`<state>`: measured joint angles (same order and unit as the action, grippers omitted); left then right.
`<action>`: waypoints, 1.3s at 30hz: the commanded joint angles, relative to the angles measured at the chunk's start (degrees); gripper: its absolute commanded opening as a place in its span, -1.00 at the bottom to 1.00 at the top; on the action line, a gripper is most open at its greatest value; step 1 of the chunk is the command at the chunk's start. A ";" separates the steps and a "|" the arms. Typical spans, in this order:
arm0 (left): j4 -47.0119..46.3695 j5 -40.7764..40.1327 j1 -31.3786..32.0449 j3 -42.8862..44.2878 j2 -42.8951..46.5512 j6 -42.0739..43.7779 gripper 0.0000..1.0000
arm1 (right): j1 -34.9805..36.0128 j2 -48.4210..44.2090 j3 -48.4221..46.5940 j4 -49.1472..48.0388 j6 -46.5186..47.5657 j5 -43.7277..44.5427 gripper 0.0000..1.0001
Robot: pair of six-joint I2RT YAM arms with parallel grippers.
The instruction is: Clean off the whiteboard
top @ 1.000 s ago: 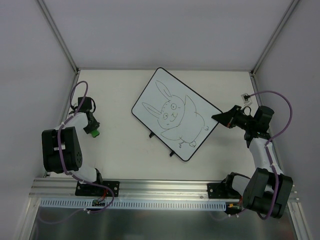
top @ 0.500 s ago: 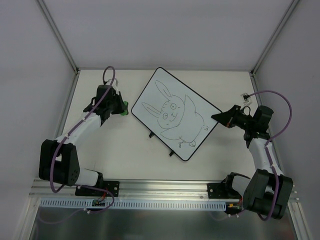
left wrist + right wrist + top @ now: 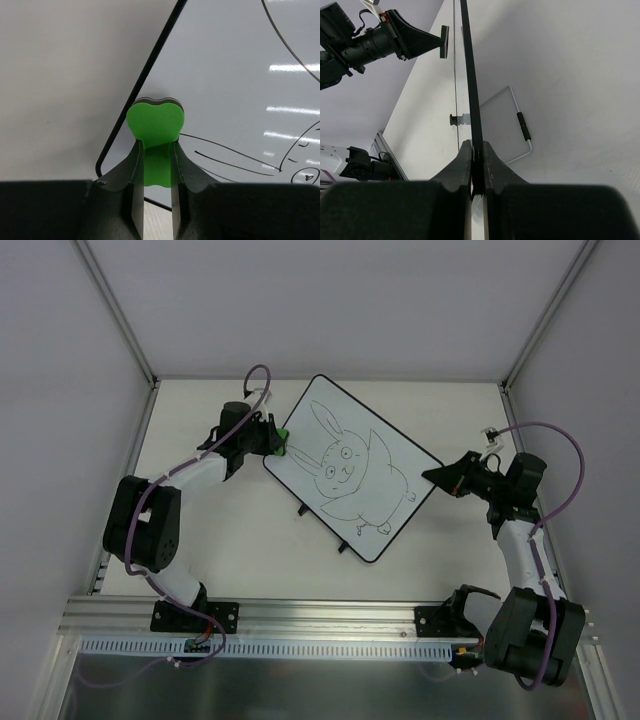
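Observation:
The whiteboard lies tilted on the table, black-framed, with a black rabbit drawing. My left gripper is shut on a green heart-shaped eraser at the board's left edge. In the left wrist view the eraser sits between my fingers over the board's frame, beside the rabbit's lines on the whiteboard. My right gripper is shut on the board's right corner. In the right wrist view the frame edge runs up from between the closed fingers.
White walls enclose the table on three sides. An aluminium rail runs along the near edge by the arm bases. A small camera sits on the right arm's wrist. The left arm shows in the right wrist view.
My left arm has swung from the far left of the table up and right, carrying the green eraser to the board's left edge. The right arm and board have not moved.

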<state>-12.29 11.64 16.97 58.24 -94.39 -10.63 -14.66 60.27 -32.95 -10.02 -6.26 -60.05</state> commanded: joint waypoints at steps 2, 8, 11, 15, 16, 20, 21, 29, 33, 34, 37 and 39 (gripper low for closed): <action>-12.74 1.90 1.48 -4.87 1.23 1.32 -0.85 | 0.33 -0.86 0.52 -1.05 10.83 9.08 -0.99; -16.60 -3.02 3.33 -6.37 -2.11 -0.18 -0.82 | 0.86 -0.24 0.78 -1.14 11.27 8.81 -0.99; -17.67 -8.37 4.91 -7.08 -3.08 -1.32 -0.83 | 1.21 -0.42 0.96 -1.14 11.53 8.99 -0.99; -18.90 -10.76 7.63 -7.09 -4.57 -2.28 -0.83 | 1.82 0.02 1.05 -1.14 11.89 8.90 -0.99; -19.08 -10.76 8.42 -7.09 -5.01 -2.37 -0.83 | 2.00 0.02 1.05 -1.05 11.97 8.73 -0.99; -19.70 -11.20 14.91 -7.61 -5.02 -3.43 -0.85 | 2.09 -0.24 1.13 -0.96 12.06 8.64 -0.99; -19.96 -11.29 16.24 -7.96 -4.84 -3.52 -0.85 | 2.17 -0.33 1.13 -1.05 12.06 8.64 -1.00; -20.31 -15.85 28.28 -13.49 -2.12 -6.76 -0.87 | 2.26 -0.77 1.48 -1.14 12.77 8.99 -0.99; -20.14 -22.43 28.82 -15.78 -0.89 -9.49 -1.00 | 2.61 -1.12 1.75 -1.05 13.03 9.34 -0.99; -19.35 -24.28 28.73 -15.79 -0.62 -8.80 -1.00 | 2.70 -1.38 1.92 -1.05 13.12 9.43 -0.99; -15.59 -28.51 26.45 -14.56 -0.09 -9.66 -1.00 | 2.88 -1.73 2.01 -1.05 13.29 9.69 -0.99; -15.30 -29.39 23.64 -14.73 0.17 -10.28 -1.00 | 2.97 -1.82 2.10 -1.05 13.29 9.87 -0.99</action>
<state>-36.23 -13.02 44.18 45.01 -92.86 -18.52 -13.28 59.07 -32.69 -9.10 -6.79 -56.62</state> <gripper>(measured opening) 0.174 0.067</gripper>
